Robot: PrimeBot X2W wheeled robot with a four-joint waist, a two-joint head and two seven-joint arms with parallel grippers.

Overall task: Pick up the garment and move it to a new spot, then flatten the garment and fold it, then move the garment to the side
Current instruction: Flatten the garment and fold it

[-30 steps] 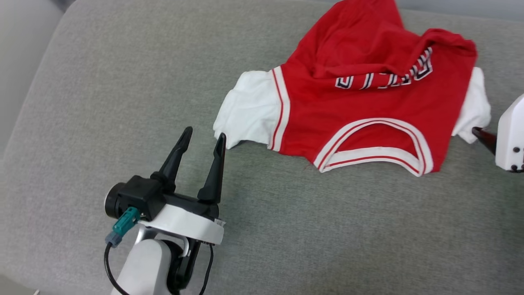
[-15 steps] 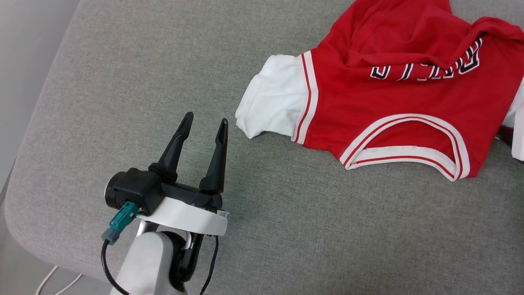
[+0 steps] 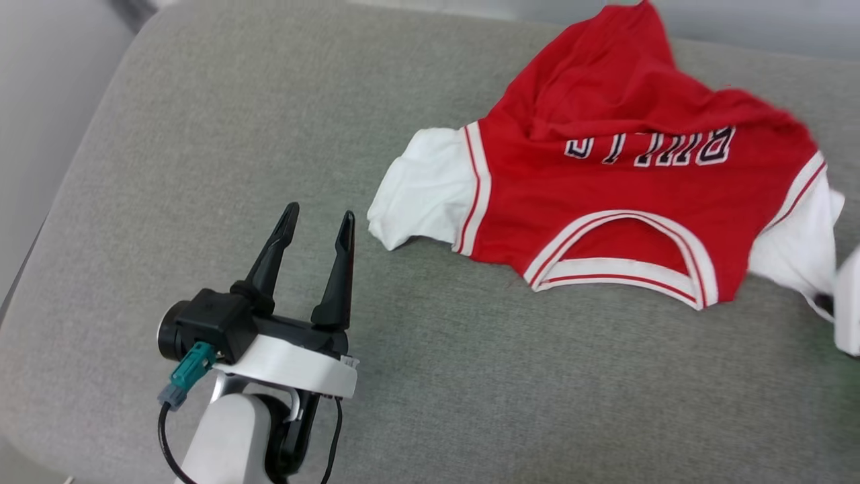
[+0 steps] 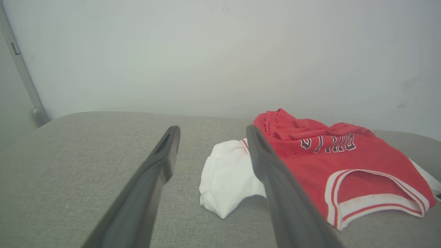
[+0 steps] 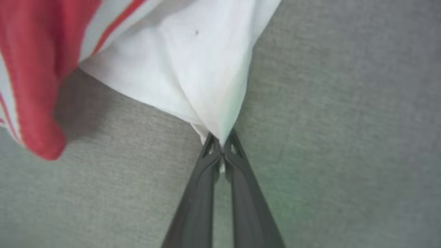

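Note:
The garment [image 3: 625,202], a red jersey T-shirt with white sleeves and striped trim, lies crumpled on the grey cushion at the upper right of the head view, neck opening toward me. It also appears in the left wrist view as the garment [image 4: 344,162]. My right gripper [image 5: 220,143] is shut on the tip of the garment's white sleeve [image 5: 200,79]; in the head view a sliver of its white housing [image 3: 848,309] shows at the right edge. My left gripper [image 3: 316,225] hovers open with nothing in it, just left of the other white sleeve [image 3: 420,195].
The grey fabric cushion [image 3: 201,154] carries everything. Its rounded left edge [image 3: 40,222] drops off toward the floor, and a pale wall [image 4: 220,51] rises behind it. Bare cushion lies left of and in front of the garment.
My right gripper has shut on the white sleeve, and the lettering now lies flatter. The head camera has shifted. My left gripper stays open.

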